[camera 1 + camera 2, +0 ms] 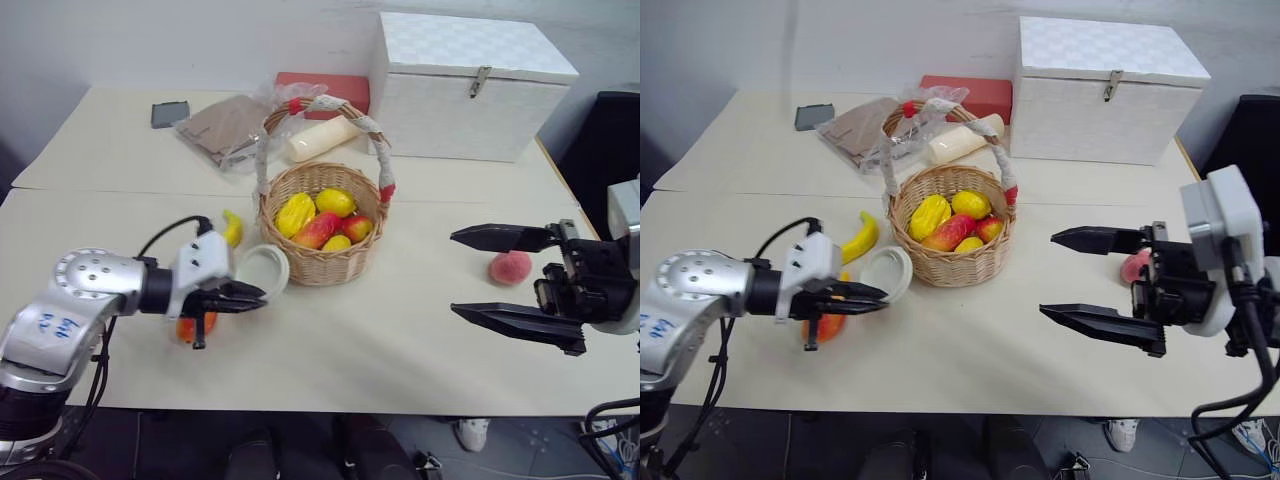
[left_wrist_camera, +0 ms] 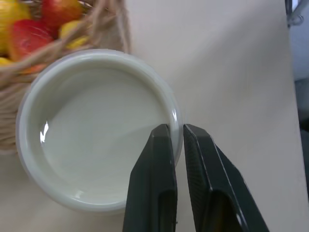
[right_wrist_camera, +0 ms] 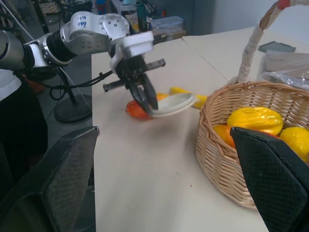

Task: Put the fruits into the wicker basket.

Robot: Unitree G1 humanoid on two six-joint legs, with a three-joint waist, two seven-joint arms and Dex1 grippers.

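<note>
Three fruits lie outside the wicker basket (image 1: 320, 235) in the left eye view: the banana (image 1: 232, 228) just beside the basket's left wall, the mango (image 1: 190, 327) half hidden under the left end effector (image 1: 252, 296), and the peach (image 1: 510, 268) well off to the right on the table (image 1: 400, 330). The left end effector is clamped on the rim of the white lid (image 1: 262, 270) and holds it tilted above the mango — so the step in hand looks like clearing the lid away. It should go down on bare table, away from both banana and mango, so neither is covered again.

From the right eye view, the right end effector (image 1: 1095, 280) stands wide with nothing between its fingers, and the peach sits just behind it. That fruit is the natural one for this arm; a level approach from the side should suit its round shape.

At the left wrist, both fingers (image 2: 154, 183) pinch the lid's rim, nearly touching each other, with the basket's weave and filling just behind. A grip this near the edge may let the lid swing, so a slow move is wise.

Seen from the right wrist, the lid tips over the mango, and the basket — already holding several fruits — stands close by.
</note>
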